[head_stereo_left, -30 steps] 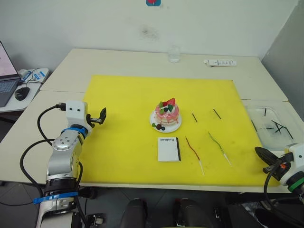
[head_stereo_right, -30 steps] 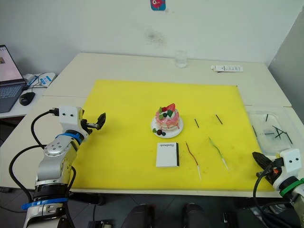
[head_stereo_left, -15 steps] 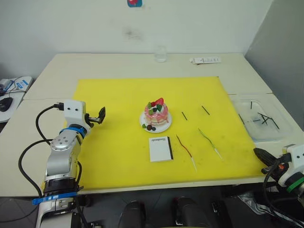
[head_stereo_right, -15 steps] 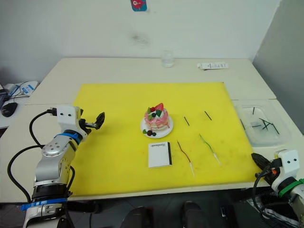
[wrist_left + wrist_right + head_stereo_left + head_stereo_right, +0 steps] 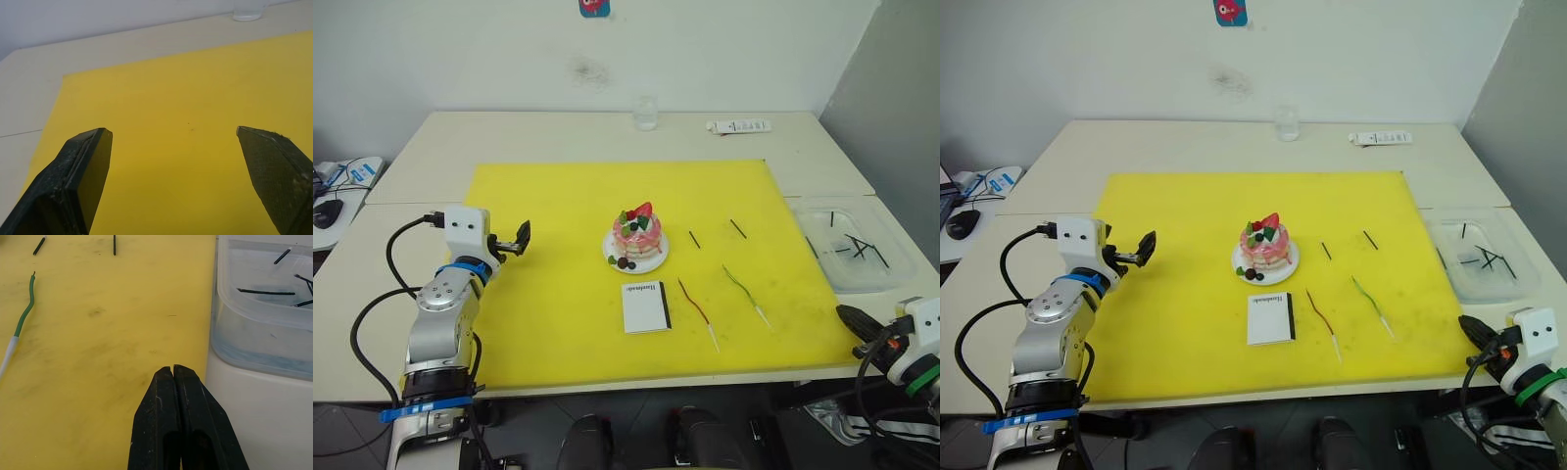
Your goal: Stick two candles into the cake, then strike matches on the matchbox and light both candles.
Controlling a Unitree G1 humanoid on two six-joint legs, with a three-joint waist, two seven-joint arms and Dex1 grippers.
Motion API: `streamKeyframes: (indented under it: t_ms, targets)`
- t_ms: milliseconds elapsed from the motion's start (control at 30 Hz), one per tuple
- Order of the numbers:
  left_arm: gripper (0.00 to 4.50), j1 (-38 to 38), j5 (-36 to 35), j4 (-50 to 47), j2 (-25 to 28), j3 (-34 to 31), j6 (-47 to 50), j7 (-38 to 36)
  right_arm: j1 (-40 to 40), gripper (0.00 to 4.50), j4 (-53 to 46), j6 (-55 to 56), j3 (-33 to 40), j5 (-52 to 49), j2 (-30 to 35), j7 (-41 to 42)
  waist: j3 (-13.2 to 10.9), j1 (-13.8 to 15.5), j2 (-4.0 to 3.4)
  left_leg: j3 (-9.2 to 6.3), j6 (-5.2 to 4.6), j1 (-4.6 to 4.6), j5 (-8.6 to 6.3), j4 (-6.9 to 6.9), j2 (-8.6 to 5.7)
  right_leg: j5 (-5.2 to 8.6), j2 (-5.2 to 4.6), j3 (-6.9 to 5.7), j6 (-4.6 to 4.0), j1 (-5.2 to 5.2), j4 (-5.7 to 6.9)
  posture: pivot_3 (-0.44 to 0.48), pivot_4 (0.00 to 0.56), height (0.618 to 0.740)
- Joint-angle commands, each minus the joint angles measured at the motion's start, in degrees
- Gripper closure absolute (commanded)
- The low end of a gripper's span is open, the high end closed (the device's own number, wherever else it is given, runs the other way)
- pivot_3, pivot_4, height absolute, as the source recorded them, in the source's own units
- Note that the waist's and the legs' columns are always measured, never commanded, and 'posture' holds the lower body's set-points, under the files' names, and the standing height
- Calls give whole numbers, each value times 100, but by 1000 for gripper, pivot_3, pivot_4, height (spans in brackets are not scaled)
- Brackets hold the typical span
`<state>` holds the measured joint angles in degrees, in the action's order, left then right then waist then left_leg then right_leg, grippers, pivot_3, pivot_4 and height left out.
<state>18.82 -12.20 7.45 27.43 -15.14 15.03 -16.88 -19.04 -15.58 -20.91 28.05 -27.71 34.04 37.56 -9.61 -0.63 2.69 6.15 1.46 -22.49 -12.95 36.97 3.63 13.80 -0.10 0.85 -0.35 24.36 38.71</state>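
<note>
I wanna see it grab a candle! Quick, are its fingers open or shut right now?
Left gripper: fingers open, holding nothing.
Right gripper: fingers shut together, holding nothing.

A plain white wall (image 5: 460, 49) fills the top of the frame, with a small red-and-blue sticker (image 5: 594, 7) at its upper edge and a faint dark smudge (image 5: 587, 70) below it. Pale beige tables (image 5: 558, 132) pushed together take up the middle, a yellow mat (image 5: 558, 255) spread over them. A grey wall (image 5: 901, 108) closes the upper right.
</note>
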Motion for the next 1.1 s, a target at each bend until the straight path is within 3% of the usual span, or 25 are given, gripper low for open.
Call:
streamKeyframes:
  t_ms: [33, 367, 600, 700, 867, 1033, 1067, 1100]
  targets:
    - [0, -23, -148, -366, 108, -123, 44, -164, 12, 4457, -186, 34, 7, 14, 109, 81, 0, 0, 0, 0, 0, 0, 0, 0, 0, 0, 0, 0, 0, 0, 0, 0, 150, 740]
    - [0, -531, -1226, -1586, 544, -133, 781, -1536, 199, 4457, -815, -613, -195, -262, 577, 269, 0, -14, 0, -3, 1, 0, 0, -3, 3, 3, -1, -3, -5, 1, -2, 0, 150, 740]
    - [0, -581, -2126, -2772, 1230, 388, 1445, -2988, 737, 4457, -1348, -1629, -564, -609, 1559, 704, -2, -4, 1, -6, 0, 0, 0, -2, -2, 23, -4, -4, -38, -3, -10, 0, 150, 740]
    - [0, -555, -2226, -3227, 1293, 799, 1507, -3302, 1050, 3898, -1498, -1982, -786, -819, 1828, 874, -2, 3, 2, -8, 0, -2, -1, -4, -2, 22, -4, -6, -37, -4, -16, 0, 150, 740]
    - [0, -421, -2422, -3703, 1318, 1340, 1559, -3760, 1688, 2121, -1841, -2760, -1285, -1038, 2071, 666, -4, 1, 3, -21, 0, -11, -1, -5, -2, 14, -2, -17, -21, -3, -19, 0, 150, 740]
    - [0, -403, -2493, -3886, 1378, 1520, 1544, -4020, 2247, 305, -2334, -3663, -1646, -1146, 1787, -216, -5, 2, 4, -56, 0, -24, -1, -4, -4, 17, 0, -41, -24, -1, -20, 0, 150, 740]
    - [0, -461, -2446, -3909, 1395, 1535, 1478, -4062, 2296, 17, -2400, -3786, -1718, -1103, 1753, -366, -5, 4, 4, -63, 0, -28, -1, -4, -4, 18, 1, -48, -24, -1, -21, 0, 150, 740]
    - [0, -509, -2392, -3921, 1413, 1550, 1407, -4108, 2326, 17, -2448, -3864, -1783, -1035, 1734, -490, -5, 5, 4, -70, 0, -33, -1, -3, -3, 19, 1, -55, -24, -1, -24, 0, 150, 740]
